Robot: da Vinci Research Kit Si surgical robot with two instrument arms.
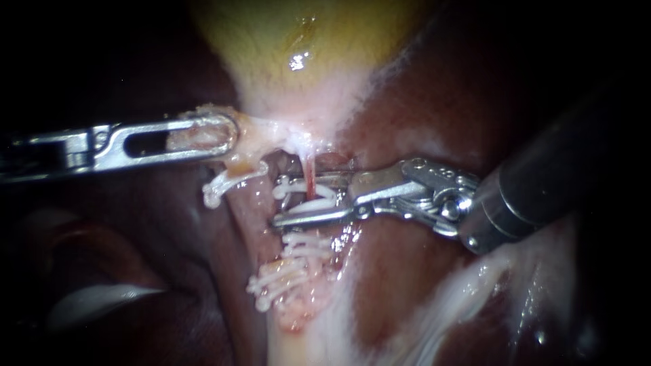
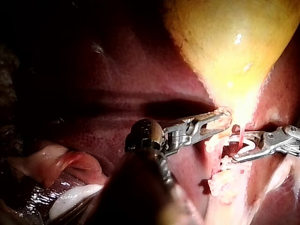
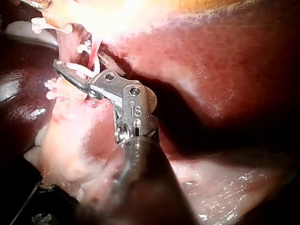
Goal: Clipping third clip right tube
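The clip (image 1: 317, 196) sits between the jaws of the right instrument (image 1: 278, 201), which hold it from both sides, astride the thin red tube (image 1: 310, 173). The left instrument (image 1: 227, 137) grips pale tissue (image 1: 261, 133) just under the gallbladder (image 1: 305, 41).

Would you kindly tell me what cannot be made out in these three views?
- Endoscope view: the left instrument; its lower jaw is hidden under the tissue it grips below the gallbladder.
- Left wrist view: the lower clips, too blurred to count.
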